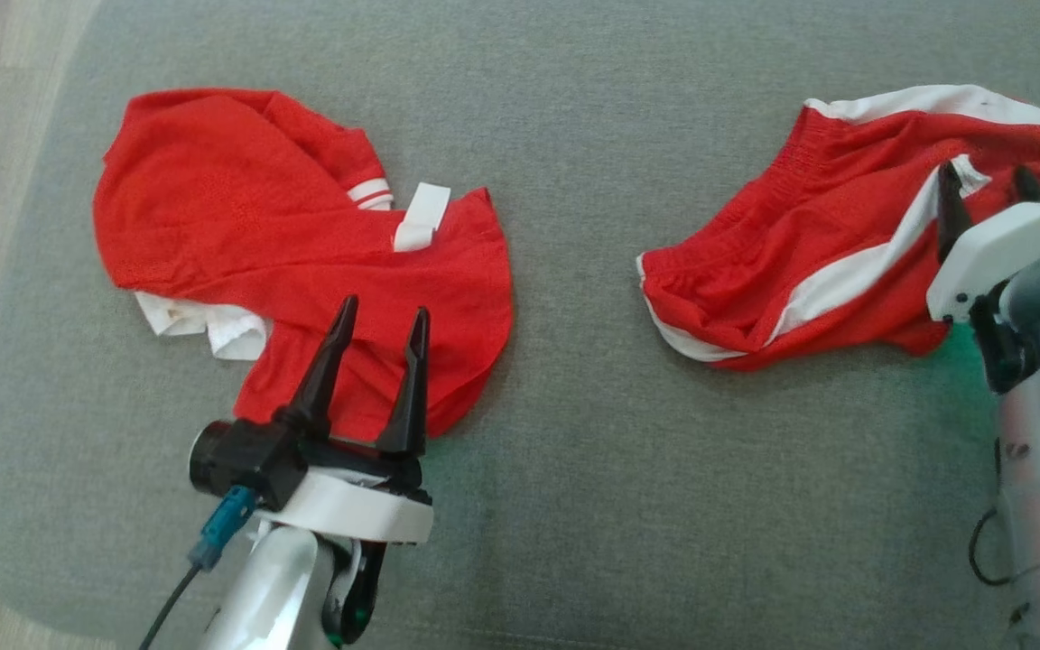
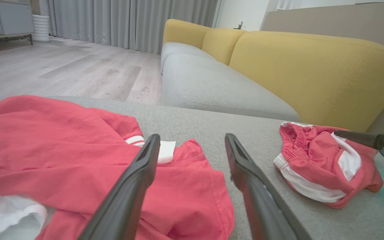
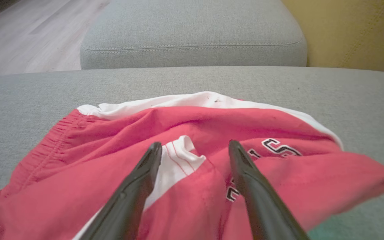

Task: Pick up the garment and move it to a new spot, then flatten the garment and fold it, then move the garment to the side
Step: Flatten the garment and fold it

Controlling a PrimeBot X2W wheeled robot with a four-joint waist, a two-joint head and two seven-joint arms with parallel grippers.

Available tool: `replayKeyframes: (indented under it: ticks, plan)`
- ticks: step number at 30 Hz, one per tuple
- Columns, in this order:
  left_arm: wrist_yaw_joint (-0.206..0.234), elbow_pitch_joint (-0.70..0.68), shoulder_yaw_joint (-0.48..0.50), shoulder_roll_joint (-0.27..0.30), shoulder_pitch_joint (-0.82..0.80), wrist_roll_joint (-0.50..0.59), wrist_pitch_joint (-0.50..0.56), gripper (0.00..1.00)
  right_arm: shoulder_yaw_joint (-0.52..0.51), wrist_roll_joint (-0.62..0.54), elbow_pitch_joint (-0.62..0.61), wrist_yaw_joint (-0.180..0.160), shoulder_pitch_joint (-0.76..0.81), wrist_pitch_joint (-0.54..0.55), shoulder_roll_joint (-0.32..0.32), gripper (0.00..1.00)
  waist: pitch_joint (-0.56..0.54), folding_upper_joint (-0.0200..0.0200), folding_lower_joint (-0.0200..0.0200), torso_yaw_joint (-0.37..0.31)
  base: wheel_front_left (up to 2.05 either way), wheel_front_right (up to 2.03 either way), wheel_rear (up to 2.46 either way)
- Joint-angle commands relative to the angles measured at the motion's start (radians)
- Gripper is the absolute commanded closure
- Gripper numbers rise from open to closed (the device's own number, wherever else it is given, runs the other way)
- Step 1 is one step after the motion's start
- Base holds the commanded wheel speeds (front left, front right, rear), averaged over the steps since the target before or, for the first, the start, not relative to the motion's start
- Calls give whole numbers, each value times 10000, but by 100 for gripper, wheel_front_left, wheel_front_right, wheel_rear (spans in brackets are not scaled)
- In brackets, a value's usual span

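Garments lie in two heaps on the grey cushion [image 1: 574,469]: a red shirt [image 1: 285,244] with white trim crumpled on the left, and red shorts [image 1: 800,262] with white stripes bunched on the right, well apart from it. Over the shirt's near edge hovers the left gripper [image 1: 385,309], jaws spread wide and holding nothing. Over the right part of the shorts is the right gripper [image 1: 983,176], also wide apart and empty, tips near a white stripe and black lettering [image 3: 280,147]; whether they touch the cloth I cannot tell.
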Motion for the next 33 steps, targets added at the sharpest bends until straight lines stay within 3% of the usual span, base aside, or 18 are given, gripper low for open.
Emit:
replayKeyframes:
  ticks: [1, 5, 6, 7, 8, 20, 26, 33]
  plan:
    - [47, -281, 191, 13, -296, -36, -65, 0, 219, -52, -264, -7, -358, -8, -79, 0, 9, 0, -2, 29, 0, 0, 0]
    - [80, -250, 206, 13, -321, -67, -65, 0, 404, 57, 173, -7, -466, -17, -124, 3, -2, 0, -2, 54, 0, 0, 0]
    - [87, -243, 219, 13, -322, -64, -65, 0, 451, 108, 254, -7, -478, -43, -127, 44, -13, 0, -2, 44, 0, 0, 0]
    - [99, -237, 234, 13, -321, -56, -65, 0, 486, 165, 333, -7, -489, -69, -128, 96, -29, 0, -2, 25, 0, 0, 0]
    - [110, -232, 249, 13, -317, -45, -65, 0, 553, 213, 403, -7, -497, -110, -125, 100, -51, 0, -2, -4, 0, 0, 0]
    - [150, -188, 437, 13, -74, 65, -65, 0, 1465, 1042, -4, -7, 87, -1312, -6, 100, -801, 0, -2, -768, 0, 0, 0]
    - [239, -241, 694, 13, 326, -148, -65, 0, 1479, 1684, -1466, -7, 1357, -1814, 84, 100, -1530, 0, -2, -1453, 0, 0, 0]
    - [422, -439, 614, 12, 603, -380, -65, 0, 676, 1933, -3864, -7, 3767, -1559, 222, 100, -2073, 0, -2, -2035, 0, 0, 0]
